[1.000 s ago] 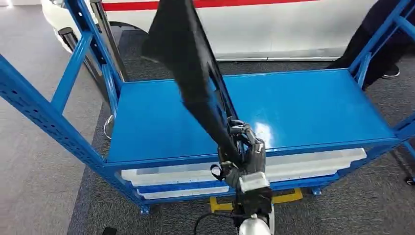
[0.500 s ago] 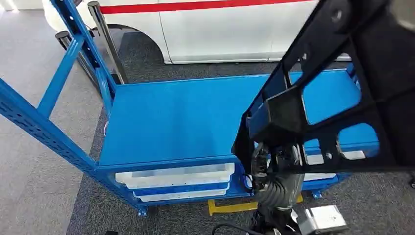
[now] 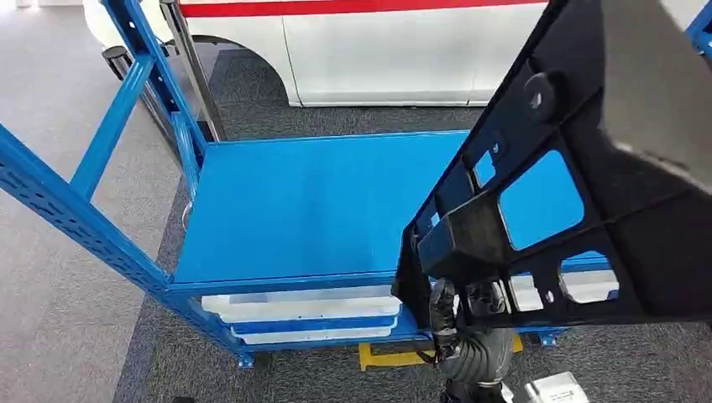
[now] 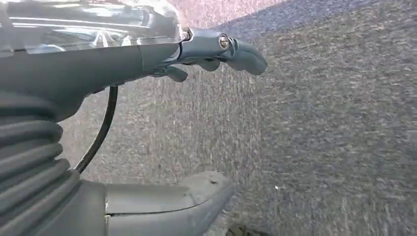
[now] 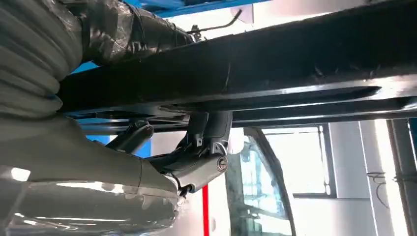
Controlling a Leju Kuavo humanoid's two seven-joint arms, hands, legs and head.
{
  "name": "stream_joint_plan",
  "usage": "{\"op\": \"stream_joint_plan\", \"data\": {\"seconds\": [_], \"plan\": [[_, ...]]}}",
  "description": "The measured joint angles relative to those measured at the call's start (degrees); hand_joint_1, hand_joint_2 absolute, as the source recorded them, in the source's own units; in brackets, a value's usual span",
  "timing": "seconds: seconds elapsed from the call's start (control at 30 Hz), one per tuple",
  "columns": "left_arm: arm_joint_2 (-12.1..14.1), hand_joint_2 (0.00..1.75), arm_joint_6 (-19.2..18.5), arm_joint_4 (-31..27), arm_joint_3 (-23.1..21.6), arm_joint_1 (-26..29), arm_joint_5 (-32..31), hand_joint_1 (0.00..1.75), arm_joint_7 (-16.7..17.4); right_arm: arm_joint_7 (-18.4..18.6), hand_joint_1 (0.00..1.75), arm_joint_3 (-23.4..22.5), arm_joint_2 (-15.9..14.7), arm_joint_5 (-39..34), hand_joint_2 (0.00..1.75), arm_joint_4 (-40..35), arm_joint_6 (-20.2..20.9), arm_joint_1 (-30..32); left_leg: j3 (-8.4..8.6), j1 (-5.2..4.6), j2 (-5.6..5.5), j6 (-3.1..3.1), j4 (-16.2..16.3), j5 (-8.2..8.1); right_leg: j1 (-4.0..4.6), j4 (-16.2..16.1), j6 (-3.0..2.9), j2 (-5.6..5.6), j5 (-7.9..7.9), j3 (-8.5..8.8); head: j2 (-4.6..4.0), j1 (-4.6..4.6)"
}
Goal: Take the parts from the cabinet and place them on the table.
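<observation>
A large black plastic part [image 3: 646, 243] with several cut-out windows hangs close to the camera at the right of the head view. It hides the right end of the blue cabinet shelf [image 3: 311, 201]. My right hand [image 3: 466, 332] grips the part's lower edge from beneath, in front of the shelf's front rail. In the right wrist view the hand [image 5: 192, 162] is wrapped on a long black bar of the part [image 5: 275, 73]. My left hand [image 4: 98, 69] hangs over grey carpet, fingers [image 4: 231, 49] and thumb apart, holding nothing.
The top blue shelf is bare. White trays [image 3: 302, 306] sit on the lower levels. Blue uprights [image 3: 126, 109] rise at the left. A white car with a red stripe [image 3: 378, 50] stands behind. A yellow marker [image 3: 386, 357] lies on the carpet below the cabinet.
The black part has swung from standing over the shelf's middle to the right and much nearer the camera. My right hand has moved a little to the right in front of the rail, still holding it.
</observation>
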Motion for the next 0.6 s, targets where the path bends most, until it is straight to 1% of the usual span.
{"op": "stream_joint_plan", "data": {"seconds": [0.03,0.07,0.1,0.13,0.17,0.2,0.23,0.27,0.3,0.33,0.37,0.4,0.43,0.47,0.5,0.53,0.6], "plan": [[0.0,1.75,0.0,0.0,0.1,0.0,0.0,0.0,0.0,0.0,1.75,-0.1,0.0,0.1,1.75,0.0,0.0,0.3,-0.14,-0.11,-0.02,-0.36,-0.2,0.24,0.03,0.5,-0.4,-0.01,0.05,-0.34,0.0,-0.11],[0.0,1.75,0.0,0.0,0.2,0.0,0.0,0.0,0.2,0.0,1.75,-0.3,0.0,0.1,1.75,0.0,0.0,0.6,-0.14,0.06,-0.01,-0.69,-0.3,0.46,0.28,0.7,-0.72,0.02,0.17,-0.49,0.0,-0.07],[0.0,1.75,0.0,0.0,0.2,0.1,0.0,0.0,0.3,0.0,1.75,-0.4,0.0,0.4,1.75,0.0,0.2,0.9,-0.15,0.16,-0.02,-1.14,-0.5,0.74,0.31,0.6,-1.2,0.0,0.45,-0.6,0.0,-0.07],[0.0,1.75,0.0,0.0,0.3,0.2,-0.1,0.0,0.4,-0.1,1.75,-0.5,0.0,0.7,1.75,0.0,0.3,1.1,-0.37,0.4,-0.01,-1.38,-0.1,0.24,-0.13,0.0,-2.06,-0.21,1.05,-0.8,0.0,-0.07],[-0.1,1.75,0.0,0.0,0.3,0.2,-0.2,0.0,0.4,0.0,1.75,-0.5,0.0,0.8,1.75,0.0,0.4,1.2,-0.94,0.44,0.06,-1.51,1.0,-1.55,0.01,0.0,-2.59,-0.39,1.44,-1.15,0.0,-0.11],[-0.2,1.75,0.0,0.0,0.3,0.2,-0.2,0.0,0.5,-0.1,1.75,-0.6,0.0,0.9,1.75,0.0,0.5,1.3,-1.91,0.44,0.05,-1.5,3.8,-4.5,0.06,0.0,-3.08,-0.47,1.79,-1.68,0.0,-0.09],[-0.2,1.75,0.0,0.0,0.4,0.2,-0.3,0.0,0.5,-0.1,1.75,-0.7,0.0,0.9,1.75,0.0,0.6,1.5,-3.24,0.47,0.05,-1.59,8.2,-7.7,0.21,0.0,-3.26,-0.53,2.17,-2.32,0.0,-0.11],[-0.2,1.75,0.1,0.0,0.6,0.2,-0.3,0.0,0.5,-0.1,1.75,-0.7,0.0,0.9,1.75,0.0,0.7,1.6,-4.57,0.44,0.03,-1.67,12.9,-10.41,0.39,0.0,-3.36,-0.6,2.64,-2.99,0.0,-0.09],[-0.2,1.75,0.1,0.0,0.8,0.2,-0.3,0.0,0.5,-0.1,1.75,-0.8,0.0,0.9,1.75,0.0,0.9,1.8,-5.07,0.42,0.04,-1.66,16.0,-11.83,0.59,0.1,-3.4,-0.69,3.08,-3.62,0.0,-0.09],[-0.2,1.75,0.1,0.0,1.0,0.2,-0.3,0.0,0.6,-0.1,1.75,-0.9,0.0,0.9,1.75,0.1,1.0,2.0,-4.34,0.41,0.04,-1.56,16.4,-11.85,0.73,0.2,-3.41,-0.7,3.46,-4.19,0.0,-0.09],[-0.2,1.75,0.1,0.0,1.1,0.2,-0.3,0.0,0.7,-0.1,1.75,-0.9,0.0,0.9,1.75,0.1,1.1,2.2,-2.47,0.37,0.04,-1.33,14.4,-10.96,0.83,0.3,-3.38,-0.7,3.83,-4.72,0.0,-0.09],[-0.2,1.75,0.1,0.0,1.2,0.2,-0.3,0.0,0.7,-0.1,1.75,-1.0,0.0,0.9,1.75,0.2,1.2,2.3,0.55,0.26,0.04,-1.02,10.2,-9.28,0.93,0.4,-3.3,-0.68,4.2,-5.3,0.0,-0.09],[-0.2,1.75,0.1,0.0,1.2,0.1,-0.3,0.0,0.8,-0.2,1.75,-1.1,0.0,0.8,1.75,0.2,1.3,2.5,4.1,0.07,0.04,-0.57,4.9,-7.41,0.97,0.5,-3.16,-0.65,4.54,-5.68,0.0,-0.11],[-0.1,1.75,0.1,0.0,1.2,0.0,-0.3,0.0,0.9,-0.4,1.75,-1.1,0.0,0.7,1.75,0.2,1.5,2.9,7.96,-0.2,0.01,0.15,-0.6,-6.2,0.94,0.6,-2.99,-0.66,4.95,-5.79,0.0,-0.09],[-0.1,1.75,0.2,0.0,1.3,-0.2,-0.2,0.0,0.9,-0.5,1.75,-1.3,0.0,0.5,1.75,0.2,1.6,3.3,8.72,-0.64,0.08,0.31,-3.1,-6.45,1.44,0.8,-2.55,-0.73,5.27,-6.14,0.0,-0.07],[-0.1,1.75,0.2,0.0,1.3,-0.3,-0.2,0.0,0.9,-0.6,1.75,-1.5,-0.1,0.4,1.75,0.2,1.8,3.6,8.19,-0.67,0.06,0.2,-2.4,-6.09,1.18,0.7,-2.14,-0.91,5.78,-6.25,0.0,-0.05],[-0.1,1.75,0.2,0.0,1.4,0.1,-0.1,0.0,1.1,-0.8,1.75,-1.7,-0.3,0.1,1.75,0.2,2.0,4.5,7.84,-0.94,-0.04,0.48,-2.2,-5.57,0.94,0.4,-1.53,-1.04,6.61,-6.19,0.0,-0.05]]}}
